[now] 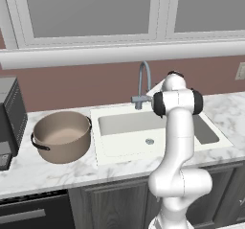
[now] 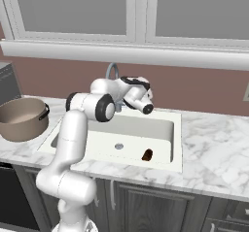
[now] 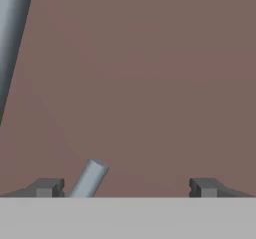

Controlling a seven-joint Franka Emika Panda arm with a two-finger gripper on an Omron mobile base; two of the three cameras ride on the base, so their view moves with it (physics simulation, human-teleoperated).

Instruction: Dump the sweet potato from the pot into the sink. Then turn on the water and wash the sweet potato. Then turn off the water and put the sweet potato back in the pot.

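One small reddish-brown sweet potato [image 2: 147, 154] lies in your white sink [image 2: 164, 129], near its front right corner. Your pincer [image 3: 125, 187] is spread apart by the faucet lever [image 3: 89, 179], gripping nothing; pot [image 1: 62, 136] stands on the table [image 1: 38, 173].

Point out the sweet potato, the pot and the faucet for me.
sweet potato [image 2: 147, 154]: right base view, its middle.
pot [image 1: 64, 149]: left base view, outer front wall.
faucet [image 1: 142, 82]: left base view, upright neck.

White marbled counter [image 1: 57, 173] carries the pot [image 1: 62, 136] beside the sink [image 1: 125, 149].
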